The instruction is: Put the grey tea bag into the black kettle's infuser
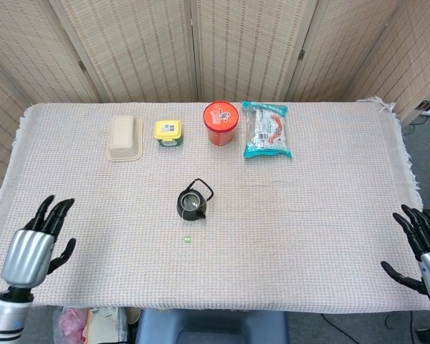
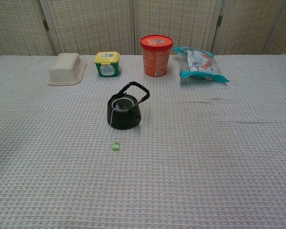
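Black kettle [image 2: 124,113]: upright at table centre, infuser [image 2: 121,104] seated in its mouth. Grey tea bag: apparently inside the infuser, its string trailing down to a green tag [image 2: 115,146] on the near cloth. Left hand [image 1: 34,244] and right hand [image 1: 426,254]: fingers spread, holding nothing, at the near corners. Task judged essentially done.

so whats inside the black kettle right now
The black kettle holds a metal infuser; a string runs over its rim to a small green tag on the cloth. The tea bag itself is not visible inside.
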